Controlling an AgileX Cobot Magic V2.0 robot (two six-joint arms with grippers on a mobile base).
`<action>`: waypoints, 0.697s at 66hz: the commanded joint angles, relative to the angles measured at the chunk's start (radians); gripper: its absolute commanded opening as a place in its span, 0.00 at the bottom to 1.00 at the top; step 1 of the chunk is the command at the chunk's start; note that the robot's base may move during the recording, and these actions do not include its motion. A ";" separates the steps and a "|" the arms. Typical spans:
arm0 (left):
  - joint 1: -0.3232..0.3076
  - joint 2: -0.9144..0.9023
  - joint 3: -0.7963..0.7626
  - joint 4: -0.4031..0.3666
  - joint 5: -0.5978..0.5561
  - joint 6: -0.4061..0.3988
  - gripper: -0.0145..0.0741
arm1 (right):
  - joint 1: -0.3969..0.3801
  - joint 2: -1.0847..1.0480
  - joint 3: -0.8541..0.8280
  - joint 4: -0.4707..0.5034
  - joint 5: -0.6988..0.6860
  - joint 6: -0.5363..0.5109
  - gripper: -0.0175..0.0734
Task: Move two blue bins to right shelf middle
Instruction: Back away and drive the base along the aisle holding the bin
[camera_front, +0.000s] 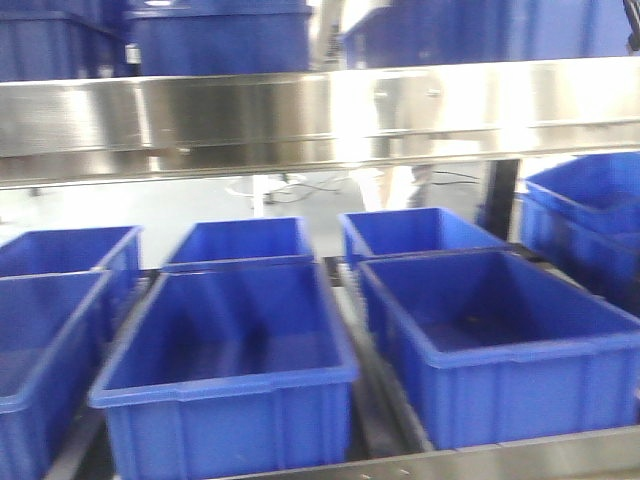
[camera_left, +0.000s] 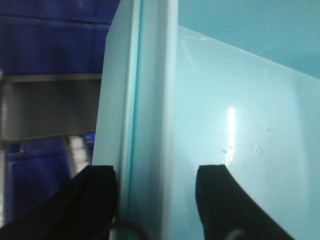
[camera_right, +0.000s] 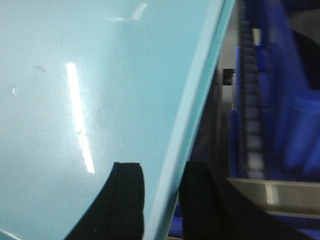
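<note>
Slipping is looming as the main hazard: the right tool (camera_right: 159, 175) is pinching one thin rim of the bin (camera_right: 75, 100), while the left tool (camera_left: 156, 175) is straddling another rim, though whether it is gripping cannot be told. Uneven arm motion is risking a twisted bin knocking the shelf (camera_front: 300, 115).

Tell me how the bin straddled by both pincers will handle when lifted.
The bin probably stays stiff: its rim looks thick and moulded. Its gloss may let it slip in the right pincer. No load shows inside, so likely light.
</note>
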 joint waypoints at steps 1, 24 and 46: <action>-0.010 -0.015 -0.018 -0.096 -0.070 0.023 0.04 | 0.012 -0.015 -0.016 0.074 -0.082 -0.033 0.02; -0.010 -0.015 -0.018 -0.096 -0.070 0.023 0.04 | 0.012 -0.015 -0.016 0.074 -0.082 -0.033 0.02; -0.010 -0.015 -0.018 -0.096 -0.070 0.023 0.04 | 0.012 -0.015 -0.016 0.074 -0.082 -0.033 0.02</action>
